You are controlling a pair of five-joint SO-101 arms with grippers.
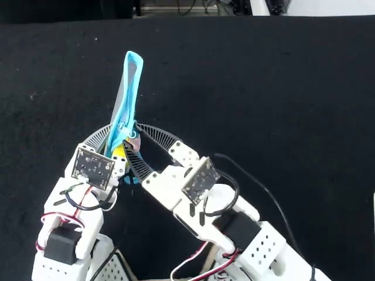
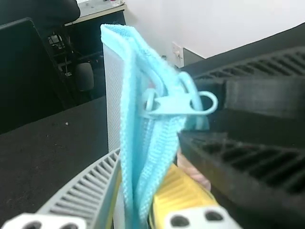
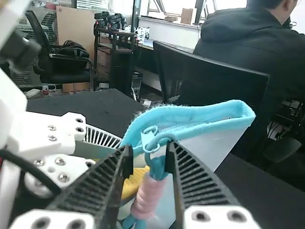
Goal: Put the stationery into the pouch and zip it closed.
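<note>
The light-blue mesh zip pouch [image 1: 129,88] is held up on its edge over the black cloth worktop [image 1: 281,88]. It is left of the middle, with one end about midway between front and back and the other pointing toward the far edge. The left claw [image 1: 120,154] is clamped on the pouch's near end. The right claw [image 3: 148,152] has its black ribbed fingers [image 3: 190,181] drawn in to a narrow gap around the light-blue zipper pull [image 3: 153,140] but is not yet pinching its tab.

A pink cylindrical sleeve on the pouch's blue strap hangs outside the pouch just below the slider, between the black fingers. The main danger is that a pull could jam the slider or catch the mesh.

The tab is small and not yet held, so it could slip out as the fingers close. If the left claw's hold on the soft fabric gives, the pouch will fold or drag along instead of zipping.
</note>
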